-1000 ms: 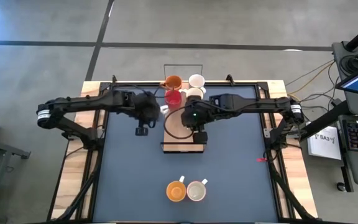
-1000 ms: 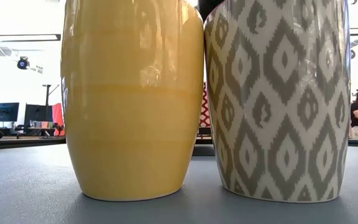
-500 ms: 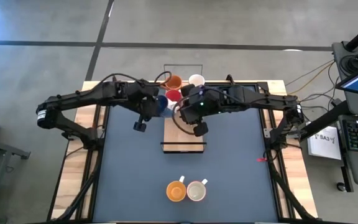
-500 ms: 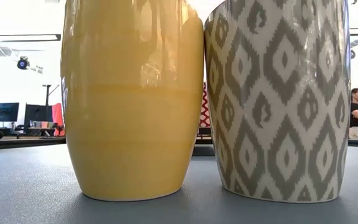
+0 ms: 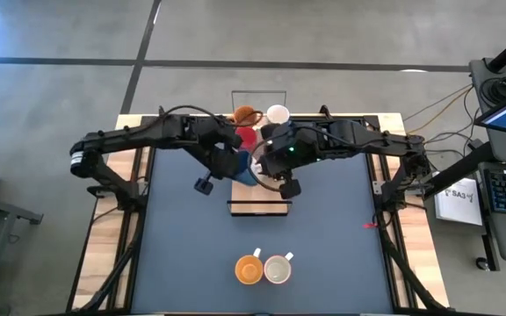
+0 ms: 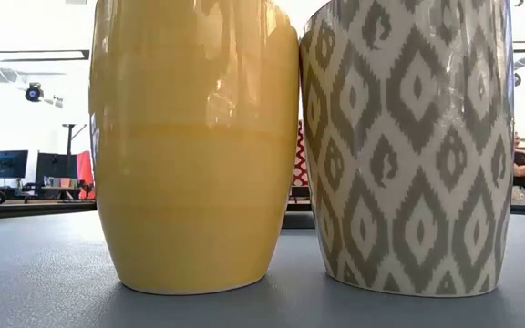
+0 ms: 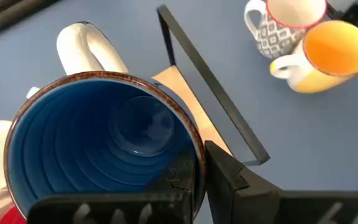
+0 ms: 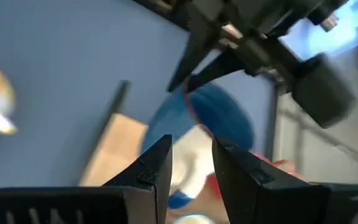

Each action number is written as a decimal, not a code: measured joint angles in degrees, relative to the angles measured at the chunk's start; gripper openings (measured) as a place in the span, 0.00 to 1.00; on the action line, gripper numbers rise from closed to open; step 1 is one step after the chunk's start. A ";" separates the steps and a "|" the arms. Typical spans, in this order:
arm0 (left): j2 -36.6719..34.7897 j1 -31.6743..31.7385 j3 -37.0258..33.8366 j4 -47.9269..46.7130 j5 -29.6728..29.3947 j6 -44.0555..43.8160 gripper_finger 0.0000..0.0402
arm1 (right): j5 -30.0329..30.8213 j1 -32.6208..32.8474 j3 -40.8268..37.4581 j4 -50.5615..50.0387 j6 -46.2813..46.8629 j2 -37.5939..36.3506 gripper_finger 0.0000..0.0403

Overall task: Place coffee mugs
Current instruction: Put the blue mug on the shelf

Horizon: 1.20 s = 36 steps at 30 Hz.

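Note:
My left gripper (image 5: 238,167) is shut on a blue mug (image 5: 248,173) with a brown rim and a white handle (image 7: 91,45), over the far part of the wooden tray (image 5: 258,200). My right gripper (image 5: 271,164) hovers just right of that mug, its fingers a narrow gap apart (image 8: 191,152) and pointing toward the mug (image 8: 219,118). An orange mug (image 5: 246,115), a white mug (image 5: 278,113) and a red mug (image 5: 246,135) stand at the table's far edge. An orange mug (image 5: 249,269) and a patterned white mug (image 5: 278,269) stand side by side near the near edge. My left gripper holds the blue mug by its rim (image 7: 190,163), on the side away from the handle. One finger (image 7: 229,177) is outside the wall; the other seems to be inside the mug. The fingers come from above. Whether the mug's base touches the tray, I cannot tell.
The tray's black frame (image 7: 210,81) runs along its edges. The two near mugs (image 6: 194,146) (image 6: 404,146) fill the low view and hide the table behind them. Bare dark table lies left and right of the tray. A person stands in the room beyond (image 6: 523,169).
My left gripper has carried the blue mug from beside the far cluster toward the right and near side, to over the tray's far part. My right gripper has risen over nearly the same spot, and now sits beside the blue mug.

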 joint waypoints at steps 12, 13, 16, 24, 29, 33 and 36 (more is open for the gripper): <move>8.40 -3.84 12.05 -3.47 8.87 6.06 0.00 | -8.34 3.60 6.48 -7.15 20.28 -0.11 0.27; 8.87 -4.42 13.12 -3.48 8.84 6.77 0.00 | -9.27 3.79 6.46 -7.66 21.26 -0.09 0.28; 10.05 -5.84 15.84 -4.65 9.58 8.03 0.00 | -9.42 4.45 6.43 -8.99 22.29 0.05 0.32; 12.71 -6.45 19.33 -4.73 17.76 11.09 0.00 | -9.92 5.46 6.74 -9.24 17.72 0.26 0.41; 14.98 -6.94 21.26 -4.75 17.94 13.97 0.00 | -11.41 5.44 6.74 -9.49 15.42 0.28 0.40; 16.06 -7.06 23.37 -4.97 18.09 15.37 0.00 | -16.73 5.42 6.73 -9.54 14.90 0.57 0.39; 17.19 -7.11 25.35 -5.80 18.18 16.32 0.00 | -18.78 5.42 6.72 -9.64 14.73 1.40 0.38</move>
